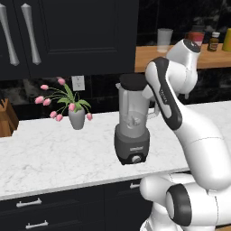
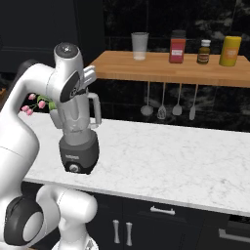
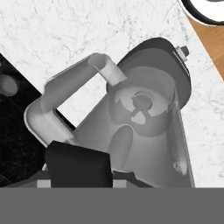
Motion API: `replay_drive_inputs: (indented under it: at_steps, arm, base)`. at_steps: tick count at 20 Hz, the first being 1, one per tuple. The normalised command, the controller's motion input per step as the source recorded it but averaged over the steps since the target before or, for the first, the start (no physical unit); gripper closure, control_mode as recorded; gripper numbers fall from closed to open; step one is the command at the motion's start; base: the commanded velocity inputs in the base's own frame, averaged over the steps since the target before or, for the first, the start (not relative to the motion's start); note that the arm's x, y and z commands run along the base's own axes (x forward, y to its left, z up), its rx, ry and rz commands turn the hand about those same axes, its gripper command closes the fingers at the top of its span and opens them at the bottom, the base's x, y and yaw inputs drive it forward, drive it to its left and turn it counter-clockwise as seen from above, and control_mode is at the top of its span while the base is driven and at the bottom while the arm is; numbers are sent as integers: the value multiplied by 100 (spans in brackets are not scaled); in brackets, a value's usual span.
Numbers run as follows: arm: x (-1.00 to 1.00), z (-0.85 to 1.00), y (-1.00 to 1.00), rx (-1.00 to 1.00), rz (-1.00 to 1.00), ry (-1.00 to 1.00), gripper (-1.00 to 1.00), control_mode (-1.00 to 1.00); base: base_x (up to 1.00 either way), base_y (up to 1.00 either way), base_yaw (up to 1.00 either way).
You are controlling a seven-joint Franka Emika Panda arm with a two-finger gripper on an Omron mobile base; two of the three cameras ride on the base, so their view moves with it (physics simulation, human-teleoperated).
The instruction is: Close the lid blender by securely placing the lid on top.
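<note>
The blender (image 1: 132, 131) stands on the white marble counter (image 1: 54, 158), with a dark grey base, a front knob and a clear grey jar. The black lid (image 1: 132, 81) sits at the jar's mouth, slightly tilted. In the hand view I look down into the open jar (image 3: 144, 127) at its blades, with the jar handle (image 3: 57, 100) to the left. The lid (image 3: 78, 162) shows there as a dark block at the bottom, and my gripper (image 3: 79, 177) is shut on it. From the right base view, my hand covers the top of the blender (image 2: 78, 141).
A vase of pink tulips (image 1: 76, 116) stands left of the blender, and a knife block (image 1: 5, 119) is at the far left. A wooden shelf (image 2: 166, 68) above holds a frosted cup (image 2: 139, 46) and jars. Utensils (image 2: 162, 102) hang under it.
</note>
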Motion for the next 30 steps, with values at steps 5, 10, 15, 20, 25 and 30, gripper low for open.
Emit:
replay_drive_inputs:
  at_steps: [5,10,15,20,25,30]
  arm:
    - [-25,0,4,0,0,1,100,-100]
    - [-25,0,6,0,0,2,100,-100]
    - [-10,0,4,0,0,0,100,-100]
    - [0,0,0,0,-1,2,100,-100]
    - [0,-9,0,-3,-7,17,100,-100]
    - [0,-22,0,-8,-7,22,100,-100]
  base:
    - [0,0,0]
    - [0,0,0]
    - [0,0,0]
    - [0,0,0]
    - [0,0,0]
    - [0,0,0]
